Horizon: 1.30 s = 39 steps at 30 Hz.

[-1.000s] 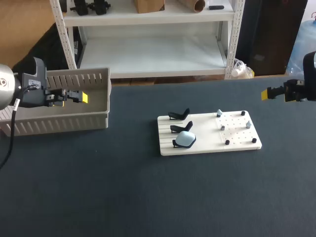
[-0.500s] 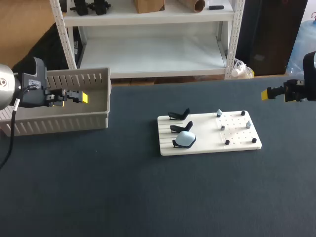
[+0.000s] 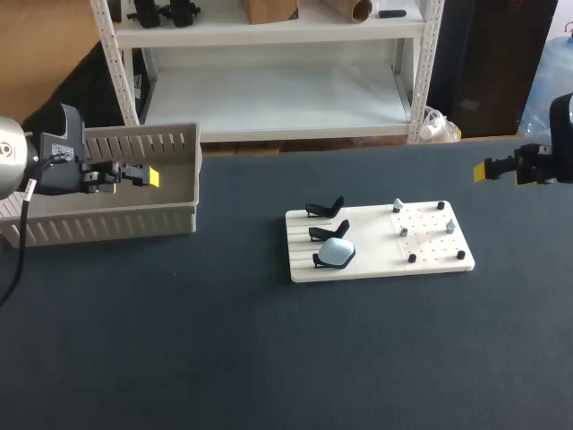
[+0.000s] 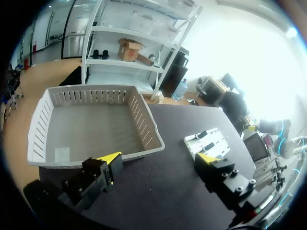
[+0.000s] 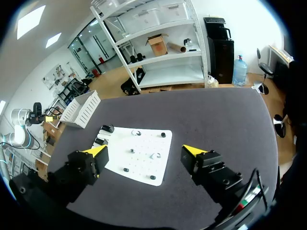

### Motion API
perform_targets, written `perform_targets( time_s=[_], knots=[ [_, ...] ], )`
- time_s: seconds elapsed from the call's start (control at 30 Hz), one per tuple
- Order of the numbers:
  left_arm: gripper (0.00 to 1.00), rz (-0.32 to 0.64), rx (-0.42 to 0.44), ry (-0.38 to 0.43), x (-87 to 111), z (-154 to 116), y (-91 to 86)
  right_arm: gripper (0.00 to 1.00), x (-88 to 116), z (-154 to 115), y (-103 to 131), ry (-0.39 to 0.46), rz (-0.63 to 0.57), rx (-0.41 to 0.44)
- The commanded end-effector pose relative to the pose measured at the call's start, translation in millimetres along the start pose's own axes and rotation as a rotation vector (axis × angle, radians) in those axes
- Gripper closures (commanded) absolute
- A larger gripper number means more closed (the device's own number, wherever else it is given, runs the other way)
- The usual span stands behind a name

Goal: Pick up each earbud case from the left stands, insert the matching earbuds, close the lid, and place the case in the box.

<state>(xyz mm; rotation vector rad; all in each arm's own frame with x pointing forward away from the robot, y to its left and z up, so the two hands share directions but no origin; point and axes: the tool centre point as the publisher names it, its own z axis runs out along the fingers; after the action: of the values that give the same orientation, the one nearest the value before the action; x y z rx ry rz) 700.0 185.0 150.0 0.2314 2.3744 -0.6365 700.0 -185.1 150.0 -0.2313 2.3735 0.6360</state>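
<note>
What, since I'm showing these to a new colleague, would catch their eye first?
The white board in the table's middle, where a pale blue earbud case sits on the nearest of three black stands. Then the slatted box at the table's left, with the open left gripper above it.

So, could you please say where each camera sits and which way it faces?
Head view: fixed above and behind, looking down on the table; left gripper by the box, right gripper at right.
Left wrist view: on the left arm, facing box and board; open fingers show.
Right wrist view: on the right arm, facing board; open fingers show.
Shared: all three show board and box.
</note>
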Motion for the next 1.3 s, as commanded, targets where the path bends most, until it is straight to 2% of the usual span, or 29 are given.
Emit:
perform_targets(
  time_s=[0.03,0.27,0.53,0.77,0.97,1.17,1.3],
  knots=[
    [0.0,0.0,0.0,0.0,0.0,0,0.0,0.0,0,0,0,0.0,0.0,0.0],
    [0.0,0.083,0.075,0.01,2.0,1,-10.2,0.0,0,0,0,0.0,0.0,0.0],
    [0.0,0.236,0.206,0.043,11.8,5,-43.3,0.0,0,0,0,0.0,0.0,0.0],
    [0.0,0.408,0.274,0.056,23.9,3,-71.6,0.0,0,0,0,0.0,0.0,0.0],
    [0.0,0.552,0.306,0.05,40.1,0,-91.7,0.0,0,0,0,0.0,0.0,0.0],
    [0.0,0.649,0.305,0.04,54.4,5,-105.4,0.0,0,0,0,0.0,0.0,0.0],
    [0.0,0.693,0.337,0.068,63.7,15,-109.2,0.0,0,0,0,0.0,0.0,0.0]
  ],
)
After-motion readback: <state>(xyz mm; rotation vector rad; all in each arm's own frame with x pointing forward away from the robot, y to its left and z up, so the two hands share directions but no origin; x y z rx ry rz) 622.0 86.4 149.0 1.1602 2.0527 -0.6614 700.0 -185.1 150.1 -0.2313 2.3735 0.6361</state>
